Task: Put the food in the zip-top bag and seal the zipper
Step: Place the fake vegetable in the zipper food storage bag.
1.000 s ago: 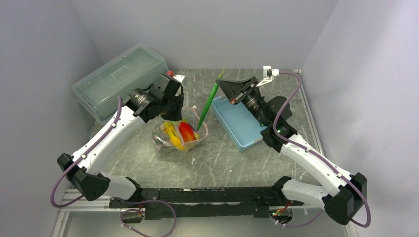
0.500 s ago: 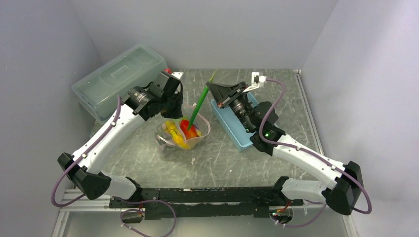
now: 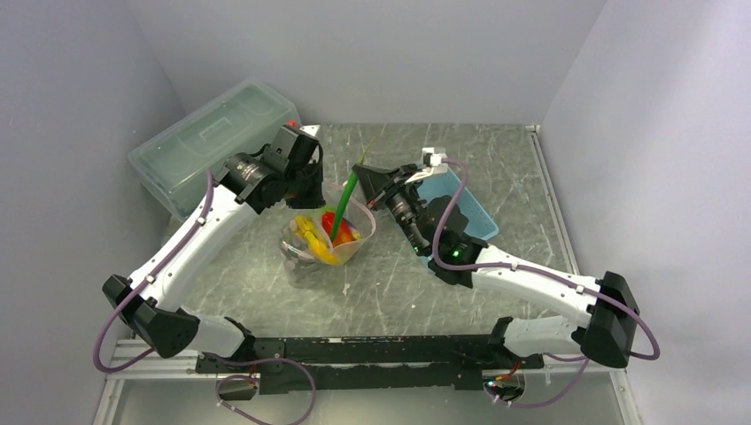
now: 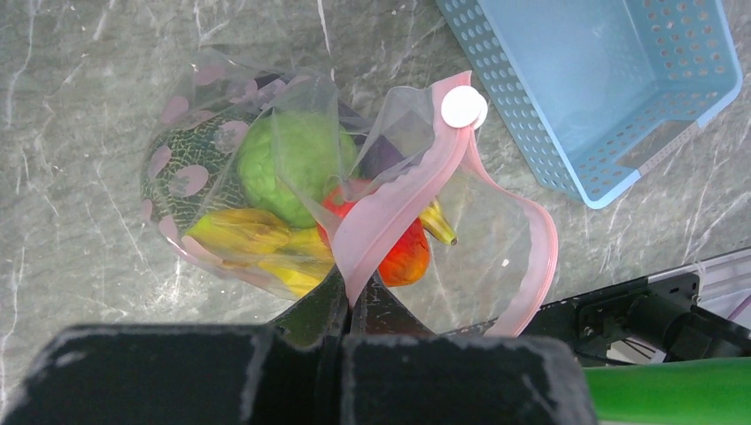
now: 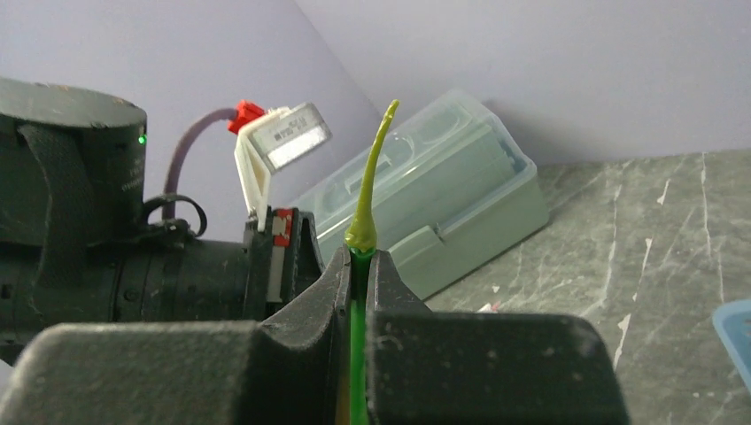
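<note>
The zip-top bag (image 3: 312,250) stands open on the table, clear with pink dots. Inside lie yellow bananas (image 4: 252,241), a dull-green lump (image 4: 297,164) and a red-orange piece (image 4: 406,257). My left gripper (image 4: 357,297) is shut on the pink zipper (image 4: 416,190) and holds the mouth up; a white slider (image 4: 464,106) sits at the strip's end. My right gripper (image 5: 359,266) is shut on a long green toy vegetable (image 3: 349,197), just right of the bag. The vegetable's lower end is still outside the bag's mouth, and its pale stem (image 5: 373,168) sticks up past the fingers.
A light-blue slatted basket (image 3: 465,205) sits right of the bag, behind the right arm. A large translucent lidded box (image 3: 208,142) stands at the back left, close behind the left wrist. Grey walls close in three sides.
The right arm has swung left with the green vegetable, away from the basket, and its lower end has come closer to the bag's mouth. The left gripper has barely moved.
</note>
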`<move>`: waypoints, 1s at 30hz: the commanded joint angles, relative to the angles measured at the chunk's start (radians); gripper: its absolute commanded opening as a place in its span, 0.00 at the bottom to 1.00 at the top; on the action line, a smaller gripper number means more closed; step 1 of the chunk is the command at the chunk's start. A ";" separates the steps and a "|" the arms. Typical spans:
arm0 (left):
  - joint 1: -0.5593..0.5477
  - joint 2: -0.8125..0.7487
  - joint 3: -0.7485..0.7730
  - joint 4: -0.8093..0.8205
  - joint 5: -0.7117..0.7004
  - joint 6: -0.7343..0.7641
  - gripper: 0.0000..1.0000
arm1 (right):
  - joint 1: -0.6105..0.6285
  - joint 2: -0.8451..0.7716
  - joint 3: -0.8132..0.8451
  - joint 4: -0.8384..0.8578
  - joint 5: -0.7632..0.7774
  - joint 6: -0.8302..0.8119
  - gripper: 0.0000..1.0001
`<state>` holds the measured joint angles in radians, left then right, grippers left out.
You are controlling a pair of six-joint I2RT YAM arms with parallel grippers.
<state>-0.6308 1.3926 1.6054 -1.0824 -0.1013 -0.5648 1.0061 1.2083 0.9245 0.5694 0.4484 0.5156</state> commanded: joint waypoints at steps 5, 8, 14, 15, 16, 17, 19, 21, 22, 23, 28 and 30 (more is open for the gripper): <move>0.027 -0.011 0.028 0.061 0.035 -0.041 0.00 | 0.066 0.044 0.036 0.009 0.134 -0.018 0.00; 0.031 -0.013 0.025 0.066 0.042 -0.042 0.00 | 0.082 0.060 0.040 -0.006 0.162 -0.004 0.00; 0.035 -0.009 0.028 0.068 0.055 -0.043 0.00 | 0.113 0.092 0.040 -0.002 0.215 -0.008 0.00; 0.035 -0.009 0.028 0.067 0.057 -0.041 0.00 | 0.116 0.094 0.041 -0.001 0.223 -0.012 0.00; 0.036 -0.008 0.028 0.067 0.058 -0.041 0.00 | 0.118 0.096 0.044 0.000 0.233 -0.019 0.00; 0.036 -0.008 0.028 0.068 0.060 -0.039 0.00 | 0.120 0.097 0.048 0.000 0.245 -0.028 0.00; 0.036 -0.011 0.027 0.066 0.064 -0.038 0.00 | 0.120 0.094 0.057 -0.002 0.270 -0.054 0.00; 0.036 -0.015 0.024 0.065 0.063 -0.036 0.00 | 0.120 0.090 0.066 0.010 0.287 -0.097 0.00; 0.036 -0.017 0.023 0.064 0.062 -0.035 0.00 | 0.120 0.088 0.072 0.017 0.294 -0.130 0.00; 0.036 -0.019 0.021 0.064 0.061 -0.035 0.00 | 0.120 0.088 0.080 0.023 0.299 -0.151 0.00; 0.036 -0.024 0.021 0.062 0.063 -0.029 0.00 | 0.120 0.085 0.101 0.065 0.322 -0.248 0.00; 0.036 -0.024 0.021 0.061 0.063 -0.026 0.00 | 0.120 0.087 0.107 0.080 0.328 -0.267 0.00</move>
<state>-0.5987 1.3926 1.6051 -1.0676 -0.0505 -0.5877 1.1210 1.3094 0.9825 0.5674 0.7353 0.3382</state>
